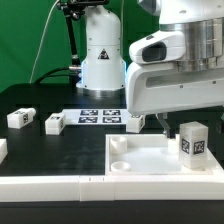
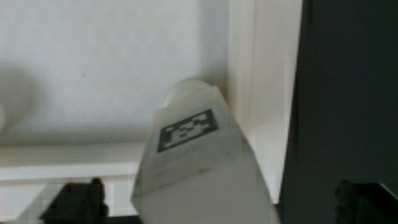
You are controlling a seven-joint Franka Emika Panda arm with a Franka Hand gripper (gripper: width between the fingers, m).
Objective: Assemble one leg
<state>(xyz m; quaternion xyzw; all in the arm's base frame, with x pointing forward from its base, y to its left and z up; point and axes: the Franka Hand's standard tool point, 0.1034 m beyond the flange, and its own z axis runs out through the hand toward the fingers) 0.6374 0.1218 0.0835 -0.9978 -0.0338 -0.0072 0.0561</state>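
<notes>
1. While hanging low over the white square piece (image 1: 150, 165), spread wide: gripper (image 2: 222, 204), dark fingertips (image 2: 79, 203) well apart and clamped on nothing.
2. Standing upright on that square piece, toward the exterior view's right: the leg (image 1: 192, 142), black-and-white tag turned to the near side.
3. In the wrist view, framed between the two fingertips with a clear gap on either side, touched by neither.
4. Just to the exterior view's left of the leg, reaching down from the bulky white arm (image 1: 170, 70): one dark finger (image 1: 163, 124); the other not to be made out in that view.
5. Scattered on the black table (image 1: 60, 150), on the far side of the square piece: three more small tagged blocks, namely leftmost block (image 1: 18, 118), middle block (image 1: 54, 123) and right block (image 1: 134, 122).
6. Lying flat between the middle block and the right block: the marker board (image 1: 100, 117).
7. Stretched along the near edge, toward the exterior view's left: long white rail (image 1: 45, 186).
8. At the far side, in front of a green backdrop (image 1: 30, 40): white robot base (image 1: 100, 55).
</notes>
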